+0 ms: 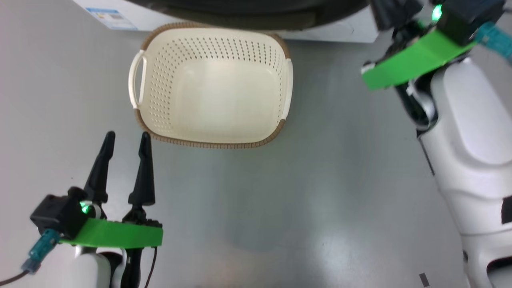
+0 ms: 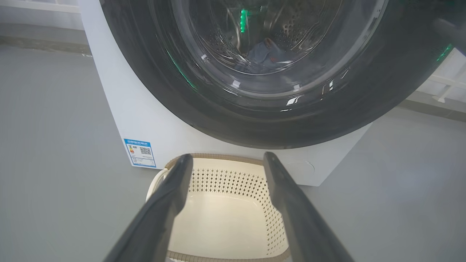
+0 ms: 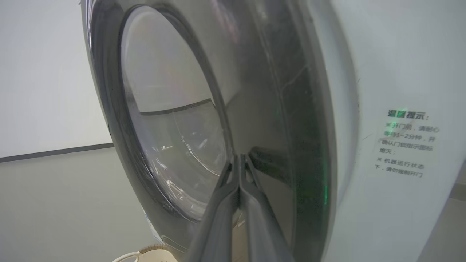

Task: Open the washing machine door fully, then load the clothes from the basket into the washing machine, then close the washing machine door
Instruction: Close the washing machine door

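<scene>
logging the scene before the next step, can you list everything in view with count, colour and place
washing machine: one, white, on the floor behind the basket
washing machine door: one, black rim with clear glass, on the machine's front
clothes: small bundle, blue with some orange, in the drum, seen through the door glass
basket: one, cream with brown rim, empty, on the floor before the machine
label sticker: one, blue, machine's lower front corner
text sticker: one, clear with dark print, machine front beside the door
floor: grey, under everything
left tool: one, dark fingers, open, near the basket's corner, apart from it
right tool: one, dark fingers, shut, tips at the door's rim
</scene>
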`<state>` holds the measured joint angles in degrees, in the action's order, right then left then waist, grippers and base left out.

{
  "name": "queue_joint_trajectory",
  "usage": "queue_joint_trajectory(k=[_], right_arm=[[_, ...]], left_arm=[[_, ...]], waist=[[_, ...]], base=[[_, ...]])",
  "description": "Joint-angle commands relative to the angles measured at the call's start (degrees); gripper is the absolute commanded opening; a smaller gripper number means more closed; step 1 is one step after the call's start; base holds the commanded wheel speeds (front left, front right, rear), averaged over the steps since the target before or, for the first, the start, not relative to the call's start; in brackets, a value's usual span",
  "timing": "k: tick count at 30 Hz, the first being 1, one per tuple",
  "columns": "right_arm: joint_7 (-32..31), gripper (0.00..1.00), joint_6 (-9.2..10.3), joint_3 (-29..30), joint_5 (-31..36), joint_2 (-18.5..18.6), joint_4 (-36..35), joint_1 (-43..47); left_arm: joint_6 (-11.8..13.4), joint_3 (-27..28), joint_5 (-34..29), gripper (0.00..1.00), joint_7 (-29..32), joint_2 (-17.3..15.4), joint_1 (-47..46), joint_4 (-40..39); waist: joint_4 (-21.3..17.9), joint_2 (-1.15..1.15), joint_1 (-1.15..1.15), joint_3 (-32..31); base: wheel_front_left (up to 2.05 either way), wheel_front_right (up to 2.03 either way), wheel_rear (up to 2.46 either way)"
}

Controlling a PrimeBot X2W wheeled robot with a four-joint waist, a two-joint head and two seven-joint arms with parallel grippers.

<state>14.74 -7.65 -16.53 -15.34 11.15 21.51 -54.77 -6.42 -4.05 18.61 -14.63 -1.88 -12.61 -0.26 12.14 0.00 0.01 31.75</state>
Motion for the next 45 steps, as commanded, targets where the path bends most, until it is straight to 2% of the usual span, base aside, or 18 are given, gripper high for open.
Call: queue_joint_trajectory(k=[1, 11, 17, 25, 32, 45], right_arm=[[0.3, 0.00, 0.16, 0.5, 0.8, -1.2, -0.8, -1.4], [0.3, 0.00, 0.16, 5.2, 2.2, -2.8, 3.4, -10.9], [0.3, 0.00, 0.16, 7.2, 2.6, -3.3, 4.6, -12.9], [0.3, 0.00, 0.16, 1.8, -1.4, -2.7, 4.7, -5.7], [0.3, 0.00, 0.16, -3.6, -3.2, -0.2, 1.4, 3.8], [0.3, 0.00, 0.16, -1.9, -5.3, 1.4, -3.9, 20.3]], left_arm=[[-0.3, 1.6, 0.5, 1.00, -0.4, -1.0, -1.1, -1.3], [-0.5, 1.1, 1.8, 1.00, -0.4, -1.0, -3.1, -1.5], [-0.6, 1.1, 1.8, 1.00, -0.4, -1.0, -3.5, -1.0], [-0.9, 3.0, 1.2, 1.00, -0.4, -1.0, -2.9, -0.1], [-1.0, 4.3, 0.2, 1.00, -0.4, -1.0, -1.7, 0.6], [-1.0, 8.0, -1.5, 1.00, -0.4, -1.0, 2.4, 0.9]], waist=[[0.4, 0.00, -0.01, 1.9], [1.2, 0.00, -0.01, 4.2], [1.1, 0.00, -0.01, 3.8], [-0.8, 0.00, -0.01, 0.1], [-2.6, 0.00, -0.01, -4.6], [-7.0, 0.00, -0.01, -12.6]], base=[[0.00, 0.00, 0.00], [0.00, 0.00, 0.00], [0.00, 0.00, 0.00], [0.00, 0.00, 0.00], [0.00, 0.00, 0.00], [0.00, 0.00, 0.00]])
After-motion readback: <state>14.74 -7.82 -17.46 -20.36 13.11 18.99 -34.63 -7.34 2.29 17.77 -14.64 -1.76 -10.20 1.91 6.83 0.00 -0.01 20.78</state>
